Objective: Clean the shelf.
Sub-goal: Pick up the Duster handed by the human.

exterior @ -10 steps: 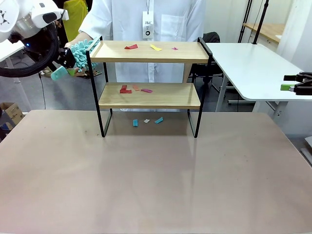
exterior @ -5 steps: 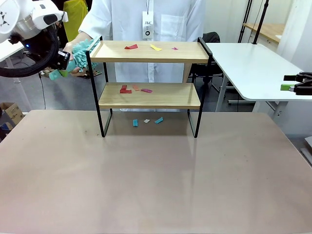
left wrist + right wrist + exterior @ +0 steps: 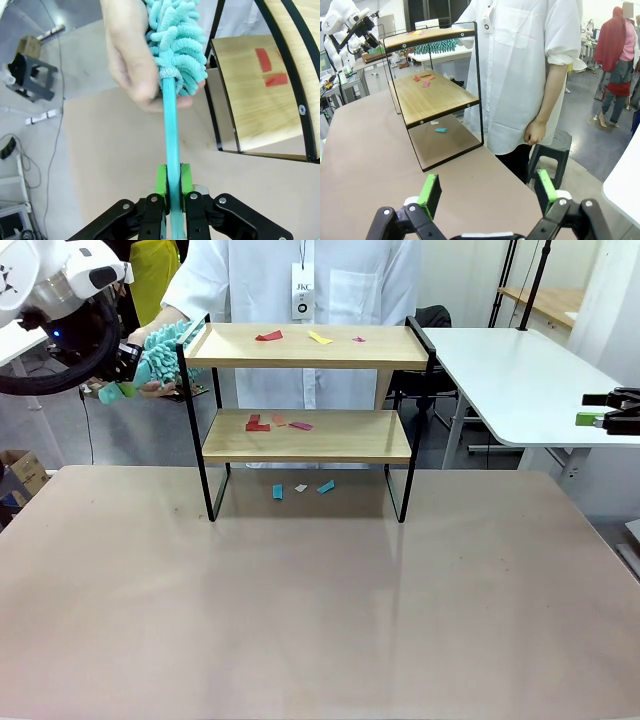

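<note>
The shelf (image 3: 310,358) stands at the table's far side, with red, yellow and pink paper scraps (image 3: 268,336) on its top board and red and pink ones (image 3: 257,424) on the lower board. Left of its top rail, my left gripper (image 3: 135,365) is shut on the thin handle (image 3: 171,145) of a teal fluffy duster (image 3: 160,345). The person's hand (image 3: 130,60) still grips the duster just below its head (image 3: 177,35). The green pads (image 3: 161,180) press the handle from both sides. My right gripper (image 3: 487,192) stands open at the far right (image 3: 592,410), holding nothing.
Blue and white scraps (image 3: 300,488) lie on the brown table (image 3: 320,610) under the shelf. The person in a white shirt (image 3: 310,280) stands right behind the shelf. A white side table (image 3: 520,380) adjoins at the right. A stool (image 3: 552,150) stands beside the person.
My left gripper has closed on the duster's handle, which the person holds out. The duster and hand shifted slightly left. My right arm has not moved.
</note>
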`<state>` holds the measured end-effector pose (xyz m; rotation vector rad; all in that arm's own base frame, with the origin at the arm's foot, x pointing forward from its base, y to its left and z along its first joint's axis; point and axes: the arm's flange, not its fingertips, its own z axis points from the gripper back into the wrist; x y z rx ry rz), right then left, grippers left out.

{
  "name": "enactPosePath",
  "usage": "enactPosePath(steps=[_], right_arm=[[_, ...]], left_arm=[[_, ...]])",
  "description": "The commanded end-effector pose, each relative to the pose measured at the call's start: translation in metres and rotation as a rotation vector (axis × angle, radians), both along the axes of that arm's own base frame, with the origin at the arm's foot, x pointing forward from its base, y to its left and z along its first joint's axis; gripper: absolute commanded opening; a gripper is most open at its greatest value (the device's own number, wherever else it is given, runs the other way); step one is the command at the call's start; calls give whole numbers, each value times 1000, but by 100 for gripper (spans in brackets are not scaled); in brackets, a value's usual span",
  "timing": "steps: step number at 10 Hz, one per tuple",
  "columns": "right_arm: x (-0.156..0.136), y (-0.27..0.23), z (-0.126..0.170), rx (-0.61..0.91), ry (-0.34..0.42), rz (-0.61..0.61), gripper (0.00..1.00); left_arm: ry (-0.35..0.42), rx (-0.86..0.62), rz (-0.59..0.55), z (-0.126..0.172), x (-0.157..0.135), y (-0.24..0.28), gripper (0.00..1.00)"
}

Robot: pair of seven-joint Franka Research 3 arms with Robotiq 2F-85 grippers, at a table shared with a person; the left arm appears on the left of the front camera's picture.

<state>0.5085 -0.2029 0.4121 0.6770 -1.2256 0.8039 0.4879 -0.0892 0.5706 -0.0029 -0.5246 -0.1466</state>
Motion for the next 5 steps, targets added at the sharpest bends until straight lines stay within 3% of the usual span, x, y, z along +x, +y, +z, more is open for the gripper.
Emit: enactPosePath(steps=[1, 2, 5], right_arm=[[1, 2, 2, -1, -6, -7, 100], [1, 2, 2, -1, -6, -7, 100], [1, 2, 2, -1, -6, -7, 100]], left_arm=[[-23, 16, 51, 0, -4, -1, 0], [0, 0, 0, 0, 0, 0, 0], [0, 0, 0, 0, 0, 0, 0]])
